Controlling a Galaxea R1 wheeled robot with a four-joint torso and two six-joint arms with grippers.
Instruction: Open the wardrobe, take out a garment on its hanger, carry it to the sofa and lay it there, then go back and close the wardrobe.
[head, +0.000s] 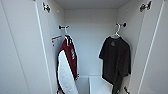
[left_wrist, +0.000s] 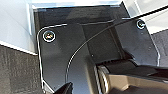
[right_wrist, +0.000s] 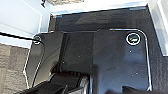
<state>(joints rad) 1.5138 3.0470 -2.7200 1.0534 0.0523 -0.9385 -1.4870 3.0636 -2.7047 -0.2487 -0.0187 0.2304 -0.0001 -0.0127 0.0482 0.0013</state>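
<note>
Currently: wardrobe (head: 22, 50) doors open | gripper spread, either arm | black garment (head: 115, 60) on white hanger (head: 116, 32) at wardrobe's right side; maroon jacket (head: 67, 62) at its left | risk: hook snagging its peg, or shirt slipping off a tilted hanger.

Wardrobe (head: 20, 50): both open doors cut off at the frame sides, floor hidden below.
Garment (head: 116, 60): hem cut off at the bottom edge; chest mark too blurred to read.
Jacket (head: 67, 67): lower end cut off; sleeve lettering illegible.
Hanger (head: 117, 31): shoulders hidden under the cloth.
</note>
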